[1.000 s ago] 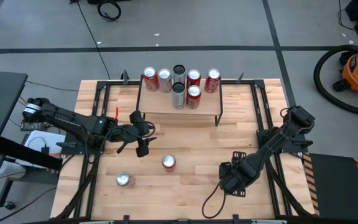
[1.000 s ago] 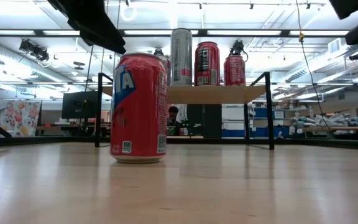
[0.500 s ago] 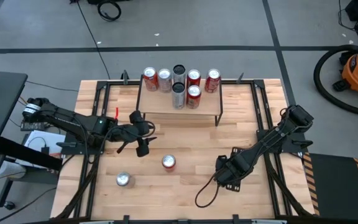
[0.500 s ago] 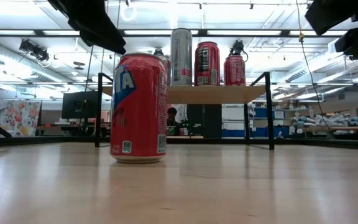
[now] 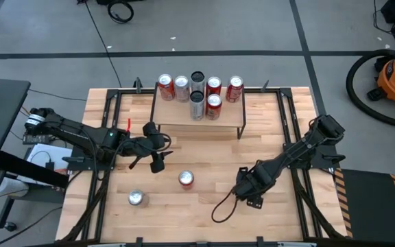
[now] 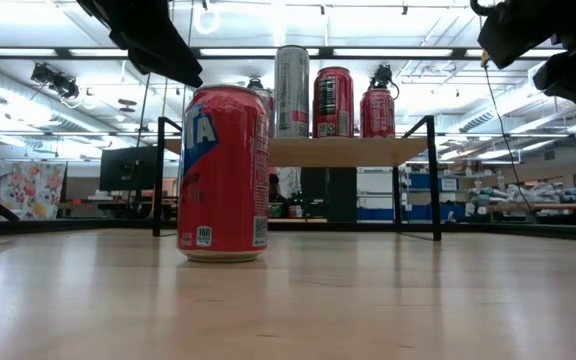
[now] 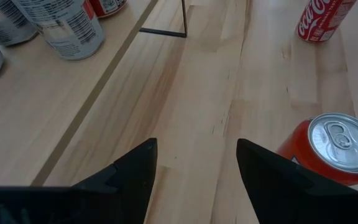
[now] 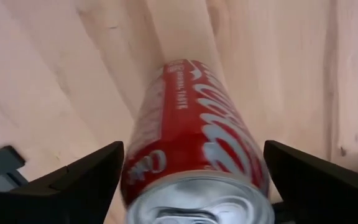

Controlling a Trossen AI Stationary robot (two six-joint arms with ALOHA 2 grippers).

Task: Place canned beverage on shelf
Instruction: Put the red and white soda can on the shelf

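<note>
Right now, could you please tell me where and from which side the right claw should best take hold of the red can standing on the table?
Grip the red can around the middle of its round side wall, coming from its right, where the open right claw is. It stands upright with bare table on that side; the silver can sits on its other side.

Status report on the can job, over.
Right gripper open, lined up on upright red soda can, not yet gripping. Left gripper open, idle mid-table. Light wood shelf with black legs: front strip bare.
</note>
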